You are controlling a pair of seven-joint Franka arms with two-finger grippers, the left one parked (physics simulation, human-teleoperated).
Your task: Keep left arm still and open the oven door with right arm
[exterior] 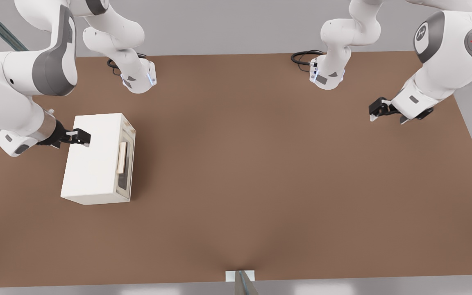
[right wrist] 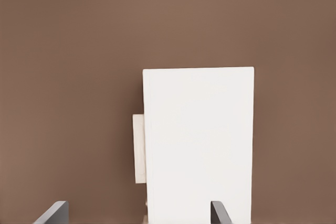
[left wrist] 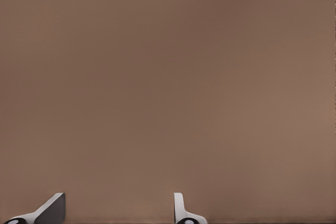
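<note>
One oven (exterior: pixel 96 157) is sitting on the brown surface (exterior: pixel 260 184) toward the front view's left, its white body lying long side along the surface. Its oven door (exterior: pixel 124 162), the framed panel with a dark window, is facing the front view's right and is lying flush against the body, so it is reading as closed. The cream bar handle (exterior: pixel 121 157) is standing across the door's middle; in the right wrist view it is showing as a pale strip (right wrist: pixel 138 149) beside the white body (right wrist: pixel 198 142). The working arm's end effector (exterior: pixel 81 137) is hovering at the oven's far edge from the door, over the top of the body, with its fingers (right wrist: pixel 52 213) spread apart and grasping nothing. Judged from this, the task is barely begun: the handle is untouched, and reaching it, gripping it and swinging the door are all remaining.
</note>
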